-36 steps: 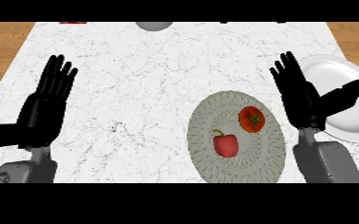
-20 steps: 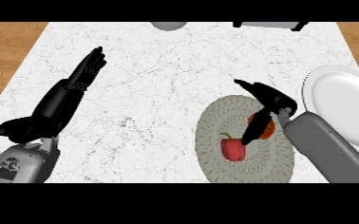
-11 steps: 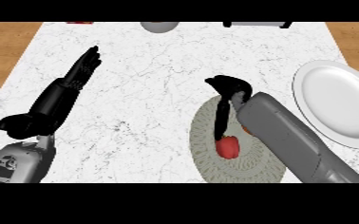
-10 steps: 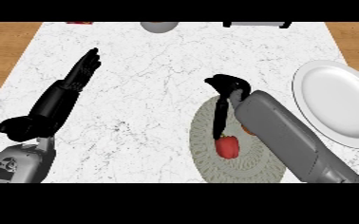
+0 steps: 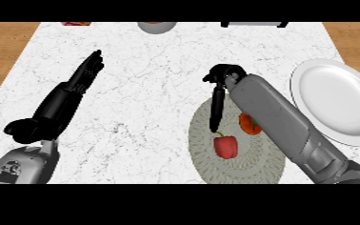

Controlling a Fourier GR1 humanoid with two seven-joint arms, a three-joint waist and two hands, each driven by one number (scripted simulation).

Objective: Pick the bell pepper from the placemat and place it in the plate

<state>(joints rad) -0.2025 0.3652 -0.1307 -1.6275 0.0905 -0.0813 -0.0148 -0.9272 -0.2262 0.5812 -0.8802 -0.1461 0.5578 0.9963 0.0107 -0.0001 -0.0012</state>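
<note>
A red bell pepper [image 5: 225,146] lies on the round grey placemat [image 5: 211,164] at the lower middle right. Next to it, partly behind my right forearm, sits an orange-red tomato [image 5: 249,124]. My right hand [image 5: 221,78] hangs over the placemat's far edge, its fingers [image 5: 217,109] pointing straight down toward the pepper, with their tips just above its stem and nothing held. The white plate [image 5: 330,97] rests at the right edge of the counter. My left hand [image 5: 84,74] stands open at the left, fingers straight.
At the counter's far edge there is a grey bowl [image 5: 156,26], a dark object [image 5: 253,24] and a red item [image 5: 75,23]. Wooden floor shows beyond both sides of the white marble top.
My right hand has swung in from the right over the placemat and lowered its fingers toward the pepper. The left hand turned edge-on and has held still since.
</note>
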